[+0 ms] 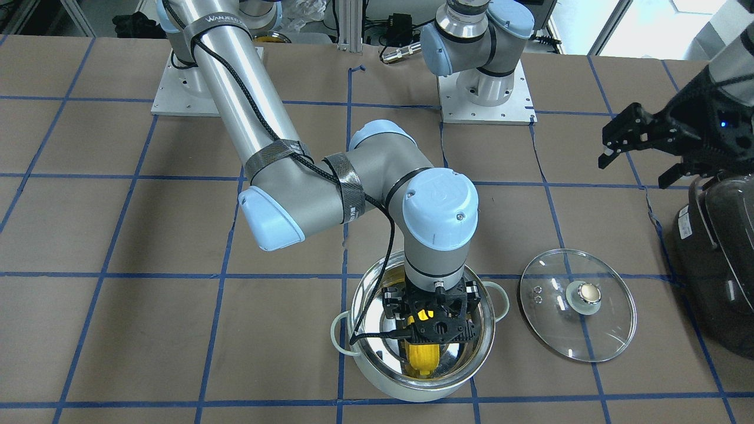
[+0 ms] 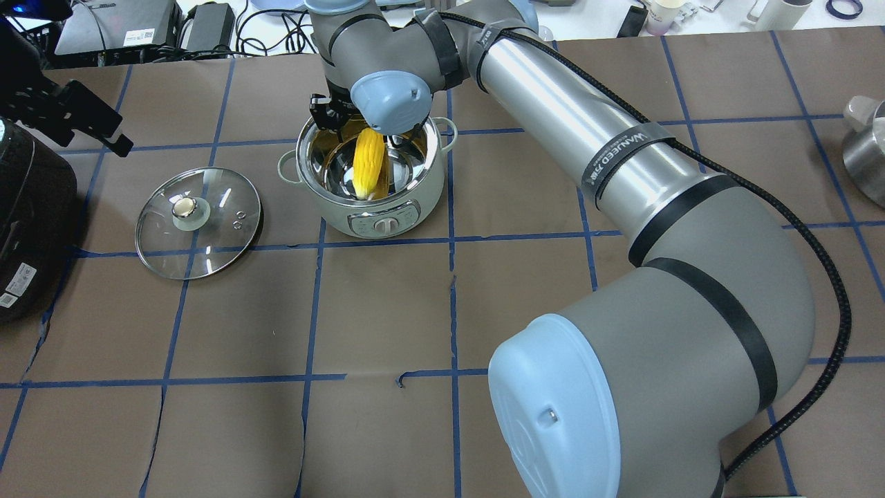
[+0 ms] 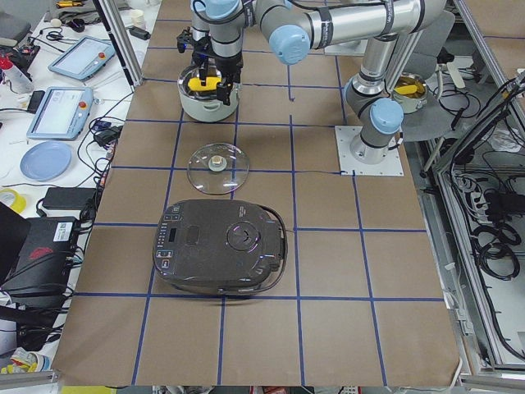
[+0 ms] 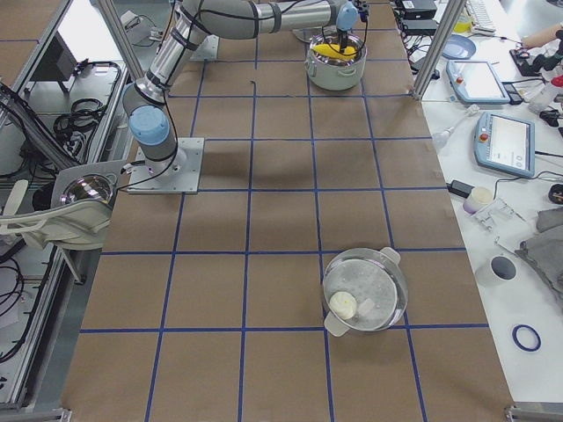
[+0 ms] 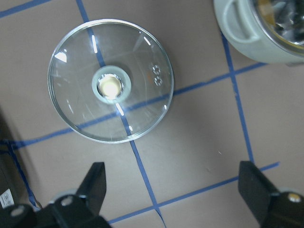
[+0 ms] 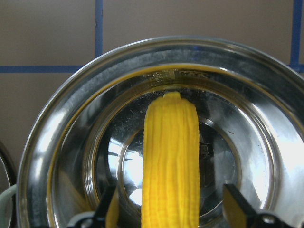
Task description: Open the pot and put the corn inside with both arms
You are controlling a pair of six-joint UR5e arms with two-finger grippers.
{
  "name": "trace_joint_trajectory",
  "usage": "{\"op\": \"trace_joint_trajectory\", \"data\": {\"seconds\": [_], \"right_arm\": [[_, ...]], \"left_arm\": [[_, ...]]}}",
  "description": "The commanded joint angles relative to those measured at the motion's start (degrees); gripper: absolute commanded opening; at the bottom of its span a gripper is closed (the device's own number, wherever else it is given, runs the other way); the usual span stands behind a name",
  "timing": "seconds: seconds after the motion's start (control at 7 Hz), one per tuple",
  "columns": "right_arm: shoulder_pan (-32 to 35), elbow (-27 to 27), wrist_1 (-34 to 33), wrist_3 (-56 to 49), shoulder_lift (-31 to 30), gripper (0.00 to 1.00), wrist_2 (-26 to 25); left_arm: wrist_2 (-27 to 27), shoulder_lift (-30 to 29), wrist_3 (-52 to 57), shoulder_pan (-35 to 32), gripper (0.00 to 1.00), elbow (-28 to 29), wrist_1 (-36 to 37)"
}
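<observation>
The pot [image 2: 373,218] stands open, with the yellow corn [image 2: 368,162] inside it, leaning tip-down against the steel wall. My right gripper [image 1: 428,330] hangs in the pot's mouth. In the right wrist view the right gripper [image 6: 169,213] is open, with its fingers [image 6: 235,204] standing clear on both sides of the corn [image 6: 171,161]. The glass lid [image 2: 198,223] lies flat on the table beside the pot. My left gripper [image 1: 639,159] is open and empty, raised above the table near the lid [image 5: 110,80].
A large black appliance [image 1: 718,259] sits at the table's end on my left, just below the left gripper. A second steel pot stands far off on my right side. Blue tape lines cross the brown table.
</observation>
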Motion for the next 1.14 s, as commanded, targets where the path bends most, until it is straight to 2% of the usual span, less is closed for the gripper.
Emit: {"op": "trace_joint_trajectory", "data": {"seconds": [0.0,0.29,0.43,0.86,1.0], "right_arm": [[-0.91,0.79,2.36,-2.50,-4.13,0.93,-0.30],[-7.55,2.63,12.63,-12.33,-9.84,0.93,-0.92],[-11.25,6.04,15.71,-18.54,-14.40,0.93,-1.10],[-24.51,18.08,22.48,-31.57,-28.89,0.93,-1.36],[-26.65,21.25,23.90,-35.53,-33.56,0.93,-1.88]], "left_arm": [[0.94,2.10,-15.82,-9.18,1.00,0.33,-2.72],[3.32,1.66,-30.95,-16.77,1.00,0.25,-2.37],[3.41,1.40,-39.22,-20.37,1.00,-0.10,-0.54],[3.33,1.84,-39.13,-21.72,1.00,-0.98,5.26],[3.33,2.10,-38.35,-21.55,1.00,-1.68,5.88]]}}
